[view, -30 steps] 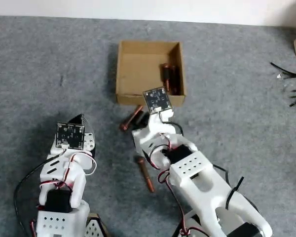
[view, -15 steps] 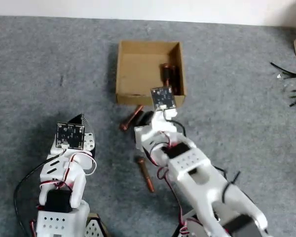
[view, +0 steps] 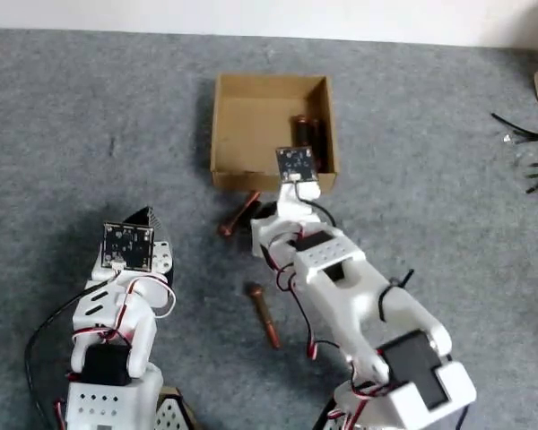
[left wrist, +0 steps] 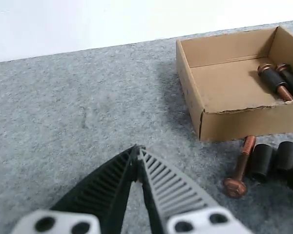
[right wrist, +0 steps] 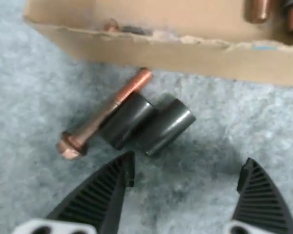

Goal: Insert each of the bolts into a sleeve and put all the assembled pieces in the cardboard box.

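Your left tool (left wrist: 137,151) has its fingers pressed together with nothing between them. It sits well short of the cardboard box (view: 217,134), out beyond that box's front left corner, over the bare grey felt of the desk (view: 430,134).

A lone bolt (view: 262,313), copper in colour, lies flat on the desk on the robot's side of the box. It is well apart from the front wall and just beside your right arm.

Your right tool (right wrist: 185,168) hovers low just short of the box's front wall, near its right half. Its fingers are spread wide apart and hold nothing.

Between that tool and the front wall lie two black sleeves (right wrist: 168,124), side by side and touching each other. A second bolt (right wrist: 105,114) rests against the sleeve farther from the box's right corner. Its threaded end points at the front wall and its flanged head points away from it. You cannot tell whether the tip reaches the cardboard.

Inside the box, two assembled pieces (left wrist: 272,80), each a copper bolt through a black sleeve, lie side by side along the right wall. Apart from a copper and black piece against the front wall, toward its left, the rest of the box floor is bare cardboard.

Far off to the right of the box, at the desk's edge, lie some thin black strips (view: 524,134).
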Controlling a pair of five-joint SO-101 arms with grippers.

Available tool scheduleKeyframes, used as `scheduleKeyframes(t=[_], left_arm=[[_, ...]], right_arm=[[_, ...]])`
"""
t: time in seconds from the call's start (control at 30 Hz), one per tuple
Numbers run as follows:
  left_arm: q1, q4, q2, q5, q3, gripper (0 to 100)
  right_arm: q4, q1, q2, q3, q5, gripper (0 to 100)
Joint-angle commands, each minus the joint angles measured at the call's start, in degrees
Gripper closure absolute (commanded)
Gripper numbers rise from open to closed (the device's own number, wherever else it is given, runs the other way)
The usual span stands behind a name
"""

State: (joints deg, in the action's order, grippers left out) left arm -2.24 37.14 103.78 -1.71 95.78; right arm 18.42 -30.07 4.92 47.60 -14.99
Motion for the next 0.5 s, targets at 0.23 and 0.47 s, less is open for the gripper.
scheduleKeyframes(t=[0.23,0.47], left_arm=[[-0.22,-1.49,0.66,0.44,-1.54,99],[1.10,-1.32,0.66,0.35,-1.54,99]], right_arm=[[-0.92,0.66,-6.81,-7.08,-0.35,69.3],[-0.92,0.75,-8.13,-8.40,-0.35,69.3]])
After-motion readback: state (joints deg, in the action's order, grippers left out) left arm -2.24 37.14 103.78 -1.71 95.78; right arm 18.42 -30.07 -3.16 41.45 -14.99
